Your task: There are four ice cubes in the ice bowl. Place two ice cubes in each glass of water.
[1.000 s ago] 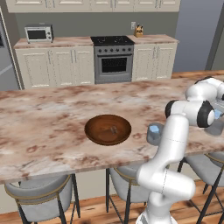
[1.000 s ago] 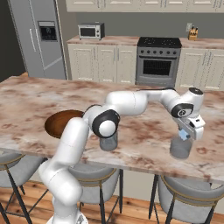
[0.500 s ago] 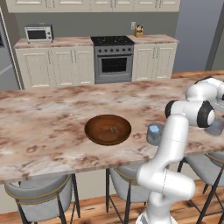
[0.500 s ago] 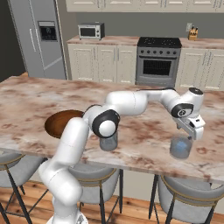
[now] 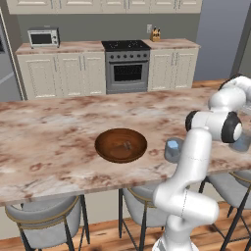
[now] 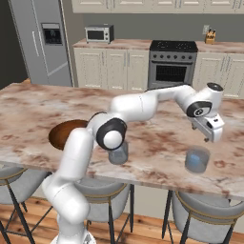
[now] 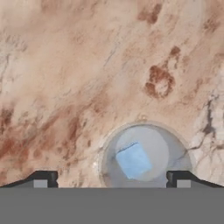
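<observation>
My gripper (image 6: 208,137) hangs open just above the right-hand glass of water (image 6: 197,159), with nothing between its fingers. Looking down from the hand, that glass (image 7: 175,151) sits between the two fingertips (image 7: 41,180), and one pale-blue ice cube (image 7: 133,160) lies inside it. The other glass (image 5: 172,150) stands right of the brown ice bowl (image 5: 120,145); from the right side this glass (image 6: 119,155) is partly behind my elbow. The bowl (image 6: 63,133) shows at the counter's left, half hidden by my arm. What lies in the bowl is too small to tell.
The marbled counter (image 5: 49,147) stretches wide to the left of the bowl. Grey stools (image 5: 44,223) stand under its near edge. Cabinets, a stove (image 5: 127,68) and a microwave (image 5: 43,37) line the far wall, and a fridge (image 6: 45,43) stands at the left.
The jaws have gone from partly closed to wide open over the right-hand glass, letting go of the ice cube, which now lies in the glass. The arm has lifted up off the glass.
</observation>
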Tool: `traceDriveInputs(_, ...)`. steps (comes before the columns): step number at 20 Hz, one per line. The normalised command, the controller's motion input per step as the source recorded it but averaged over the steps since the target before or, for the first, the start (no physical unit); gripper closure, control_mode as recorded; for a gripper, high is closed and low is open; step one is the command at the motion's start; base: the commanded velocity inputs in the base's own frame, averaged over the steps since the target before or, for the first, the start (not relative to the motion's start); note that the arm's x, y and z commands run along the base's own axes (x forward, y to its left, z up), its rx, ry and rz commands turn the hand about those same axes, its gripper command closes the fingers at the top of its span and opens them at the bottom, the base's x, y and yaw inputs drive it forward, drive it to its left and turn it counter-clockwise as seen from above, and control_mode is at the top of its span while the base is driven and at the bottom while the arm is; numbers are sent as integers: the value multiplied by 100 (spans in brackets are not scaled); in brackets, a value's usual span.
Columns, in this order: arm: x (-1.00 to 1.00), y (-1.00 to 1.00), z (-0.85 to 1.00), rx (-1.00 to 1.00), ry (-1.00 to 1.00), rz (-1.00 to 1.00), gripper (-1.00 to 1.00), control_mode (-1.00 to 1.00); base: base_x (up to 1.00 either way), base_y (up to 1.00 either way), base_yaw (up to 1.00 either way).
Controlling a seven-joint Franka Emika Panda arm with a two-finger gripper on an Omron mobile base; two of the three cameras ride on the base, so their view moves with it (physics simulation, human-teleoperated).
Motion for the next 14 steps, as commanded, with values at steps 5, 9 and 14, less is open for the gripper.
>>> traceDriveInputs(5,0,100,34,4,-16,0,-100,-100,0,0,0)
traceDriveInputs(9,0,100,1,3,-7,0,-100,-100,0,0,0)
traceDriveInputs(14,0,100,0,0,0,2,-100,-100,0,0,0)
